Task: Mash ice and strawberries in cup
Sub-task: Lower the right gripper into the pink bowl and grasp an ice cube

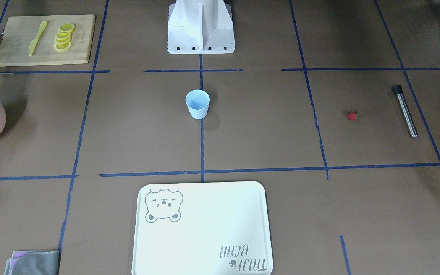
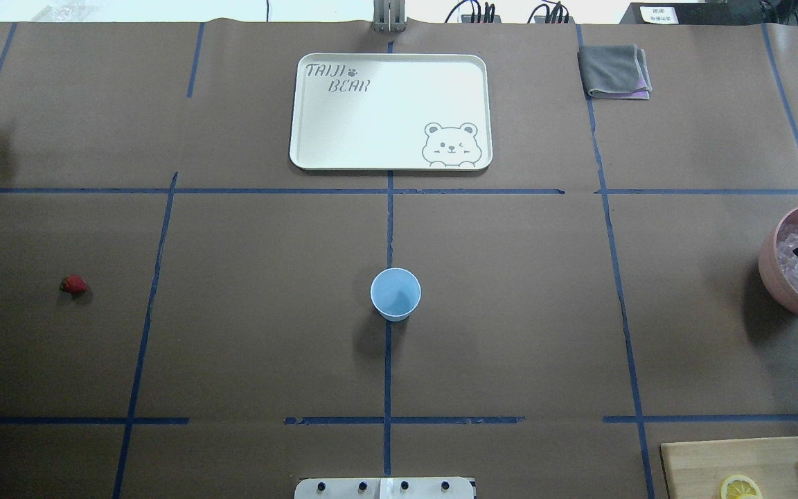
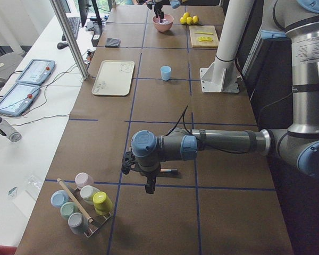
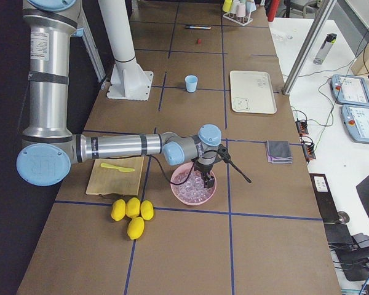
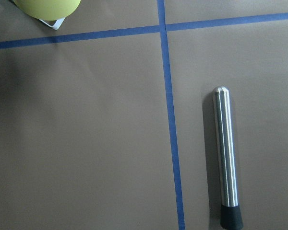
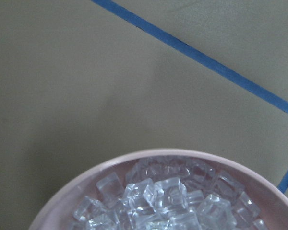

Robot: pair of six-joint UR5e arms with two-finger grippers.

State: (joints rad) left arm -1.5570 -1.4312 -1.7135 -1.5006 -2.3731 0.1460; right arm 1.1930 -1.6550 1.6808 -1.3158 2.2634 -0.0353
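Whitish ice [image 6: 158, 201] beneath right claw [image 4: 207, 180]

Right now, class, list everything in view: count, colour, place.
light blue plastic cup: one, table centre
red strawberry: one, robot's left
steel muddler: one, silver, black-tipped, beyond strawberry
pink bowl: one, far right
clear ice cubes: many, in bowl
white bear-print tray: one, far centre
wooden cutting board: one, tan, near right
lemon slices: several, yellow, on board
plastic knife: one, yellow-green, on board
whole lemons: four, yellow, by bowl
folded cloth: one, grey, far right
left gripper: black, near muddler
right gripper: black, at bowl
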